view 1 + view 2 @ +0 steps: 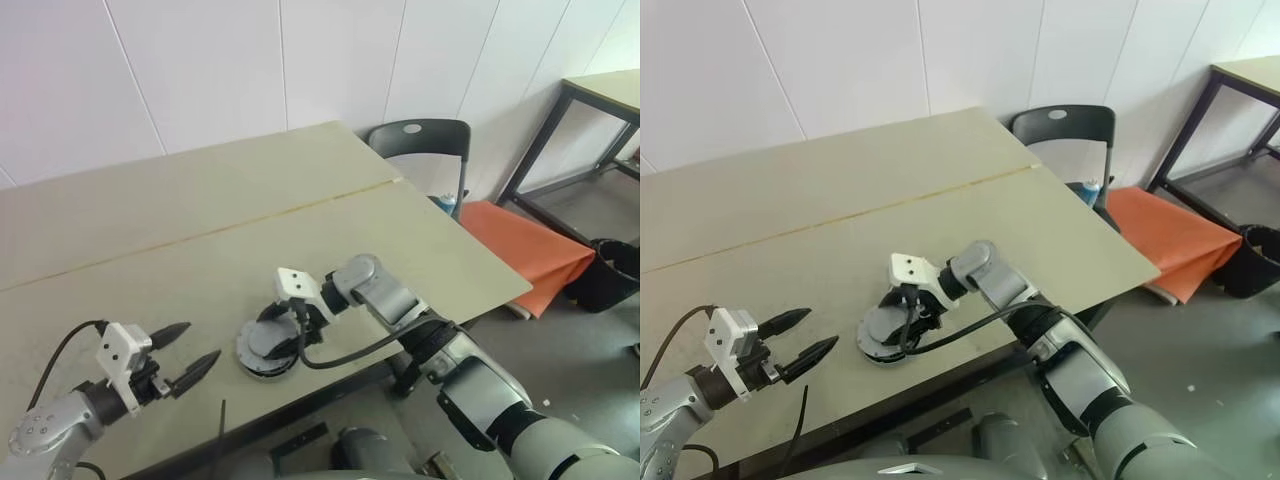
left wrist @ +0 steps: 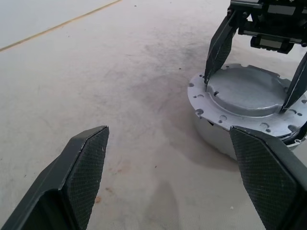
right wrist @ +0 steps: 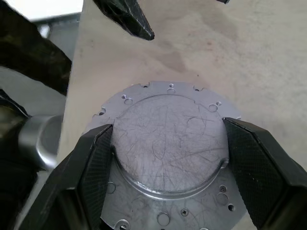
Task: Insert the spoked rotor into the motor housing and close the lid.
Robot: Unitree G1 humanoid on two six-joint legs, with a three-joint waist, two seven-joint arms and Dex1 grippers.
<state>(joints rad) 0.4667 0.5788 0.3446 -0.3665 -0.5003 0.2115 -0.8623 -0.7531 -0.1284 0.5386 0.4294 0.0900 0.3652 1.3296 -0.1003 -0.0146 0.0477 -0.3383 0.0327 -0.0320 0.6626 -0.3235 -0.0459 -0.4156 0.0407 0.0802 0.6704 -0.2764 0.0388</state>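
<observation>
The motor housing is a squat grey puck near the table's front edge, with a round silver lid lying on top of it. The lid has a raised, scratched centre and a flange with small holes. My right gripper reaches in from the right and is shut on the lid, its two black fingers against opposite sides of the raised centre. My left gripper hovers open just to the left of the housing, with nothing between its fingers. The spoked rotor is hidden.
The beige table stretches far back and left, with a seam across it. Past its right edge stand a dark chair, an orange cloth-covered object, a black bin and a second table.
</observation>
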